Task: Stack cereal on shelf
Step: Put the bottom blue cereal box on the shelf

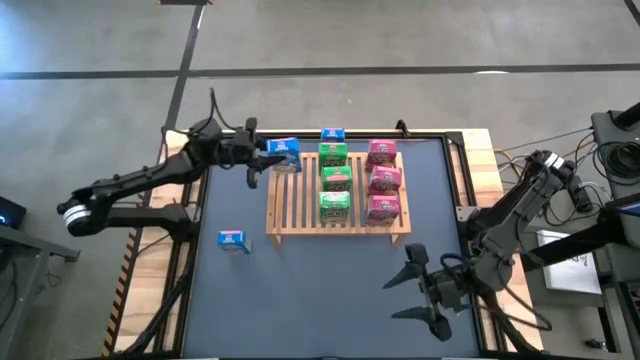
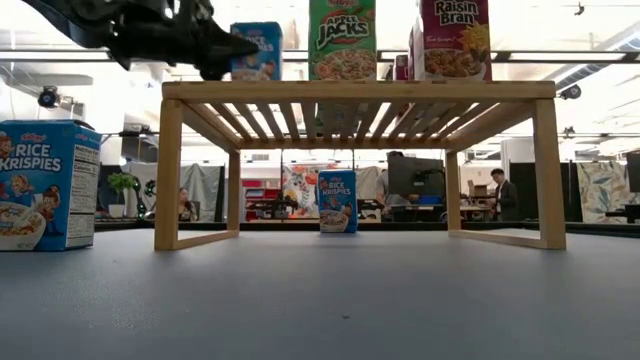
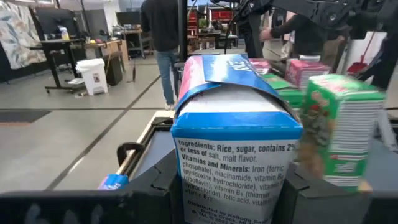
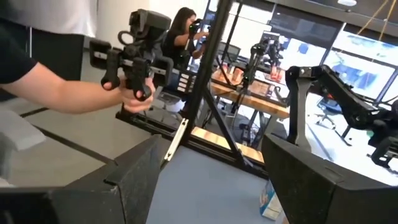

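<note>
Close to the low camera, a blue box point(image 2: 42, 185) waits on the tabletop point(image 1: 330, 290): light, crushable card, best pinched across flat faces. Left fingers point(image 1: 268, 152) clamp another blue box point(image 1: 285, 153) over the shelf point(image 1: 290, 215); right fingers point(image 1: 425, 290) gape empty.

Bench point(image 1: 330, 290): dark blue-grey top with light wooden edges. Directly on it I count: one wooden slatted shelf point(image 1: 300, 215), standing on its legs toward the far side; one blue cereal box point(image 1: 232, 240), upright, near my left, apart from the shelf; another blue box point(image 2: 337, 201), upright beyond the shelf.
</note>
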Robot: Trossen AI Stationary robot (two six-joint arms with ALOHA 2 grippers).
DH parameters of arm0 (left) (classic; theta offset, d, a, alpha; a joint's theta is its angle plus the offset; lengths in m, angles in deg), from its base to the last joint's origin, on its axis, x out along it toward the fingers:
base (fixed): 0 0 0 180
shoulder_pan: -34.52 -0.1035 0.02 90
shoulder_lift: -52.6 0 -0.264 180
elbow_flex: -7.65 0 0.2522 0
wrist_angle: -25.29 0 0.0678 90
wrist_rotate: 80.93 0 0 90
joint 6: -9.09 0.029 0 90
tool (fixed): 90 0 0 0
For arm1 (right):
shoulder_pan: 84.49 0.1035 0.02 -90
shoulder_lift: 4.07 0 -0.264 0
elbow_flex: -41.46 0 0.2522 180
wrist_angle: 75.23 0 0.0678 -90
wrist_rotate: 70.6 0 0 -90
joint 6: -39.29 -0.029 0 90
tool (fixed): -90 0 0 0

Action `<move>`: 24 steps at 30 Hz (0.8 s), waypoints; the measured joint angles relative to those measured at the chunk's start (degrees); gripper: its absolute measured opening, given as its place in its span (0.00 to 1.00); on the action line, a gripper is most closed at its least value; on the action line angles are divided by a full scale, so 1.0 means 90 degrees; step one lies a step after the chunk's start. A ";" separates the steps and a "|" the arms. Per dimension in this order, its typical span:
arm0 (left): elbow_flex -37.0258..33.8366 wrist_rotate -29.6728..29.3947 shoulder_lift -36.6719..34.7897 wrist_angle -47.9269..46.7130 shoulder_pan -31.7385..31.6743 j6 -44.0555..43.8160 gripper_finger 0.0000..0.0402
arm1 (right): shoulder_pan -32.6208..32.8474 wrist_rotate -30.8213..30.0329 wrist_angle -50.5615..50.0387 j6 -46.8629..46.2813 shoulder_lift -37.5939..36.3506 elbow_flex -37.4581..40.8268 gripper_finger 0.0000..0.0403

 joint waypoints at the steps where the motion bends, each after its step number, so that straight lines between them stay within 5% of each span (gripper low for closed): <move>1: 0.0000 0.0001 0.0119 0.0146 -0.0029 0.0031 0.31 | 0.0000 -0.0002 0.0063 -0.0045 -0.0077 0.0106 0.65; 7: 0.0004 -0.0001 0.0817 0.0920 -0.0249 -0.0001 0.31 | 0.0029 -0.0008 0.0243 -0.0211 -0.0603 0.0636 0.63; 13: 0.0008 0.0666 0.1362 0.1195 -0.0499 -0.0132 0.31 | 0.0040 -0.0013 0.0408 -0.0099 -0.1174 0.1082 0.63; 24: 0.0009 0.0827 0.1416 0.1127 -0.0574 -0.0044 0.31 | 0.0039 -0.0005 0.0398 -0.0055 -0.1323 0.1229 0.62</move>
